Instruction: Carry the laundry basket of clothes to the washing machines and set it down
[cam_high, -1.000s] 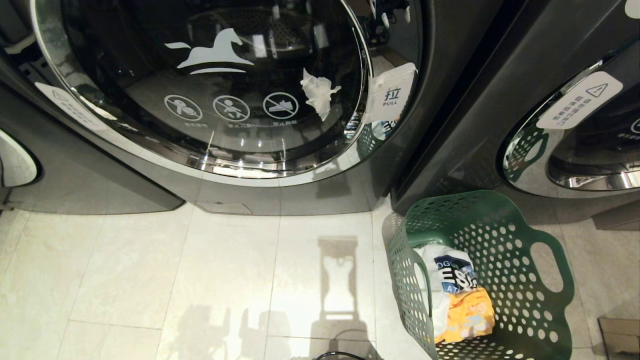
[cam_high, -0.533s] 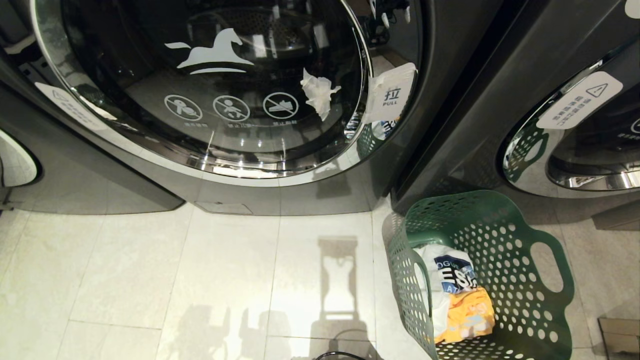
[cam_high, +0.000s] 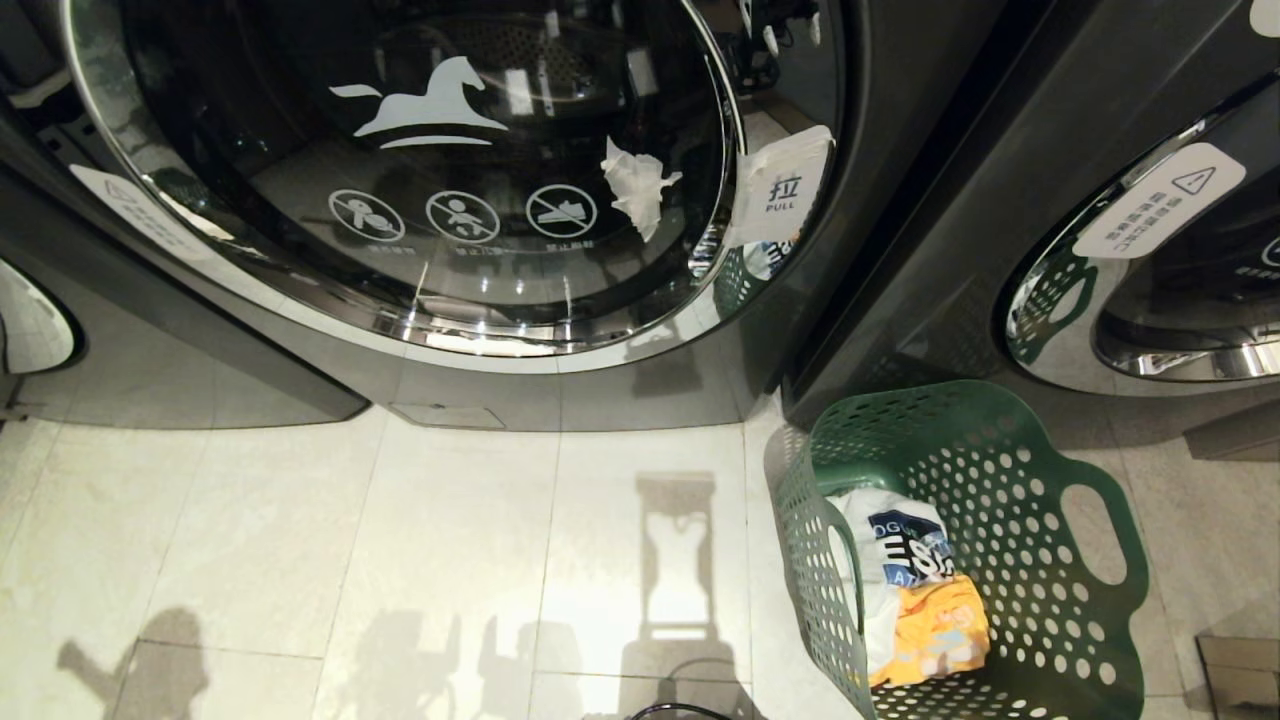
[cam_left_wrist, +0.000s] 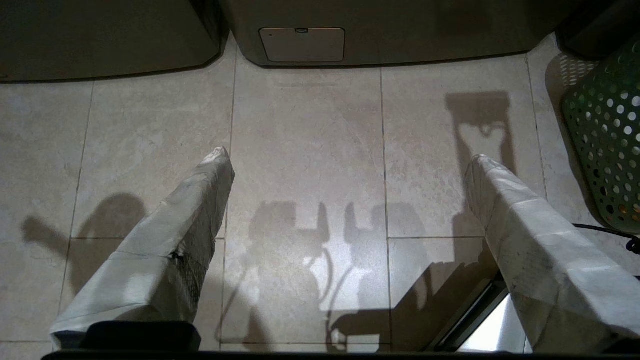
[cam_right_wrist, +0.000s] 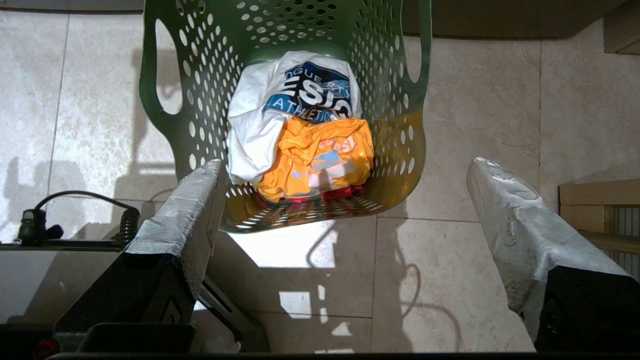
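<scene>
Pale tiled floor carries laundry basket, upright, mouth up, at foot of washing machines, beside seam between two units; long axis runs handle to handle. Right gripper spread wide, empty, above basket. Left gripper spread wide over bare tile, basket alongside. Only right wrist view shows pink layer under clothes.

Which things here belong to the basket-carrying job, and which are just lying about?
Part of the job:
- laundry basket, on the floor
- clothes inside it
- washing machines
- left gripper and right gripper, both open and empty

Just lying about:
- crumpled tissue on the door
- black cable
</scene>
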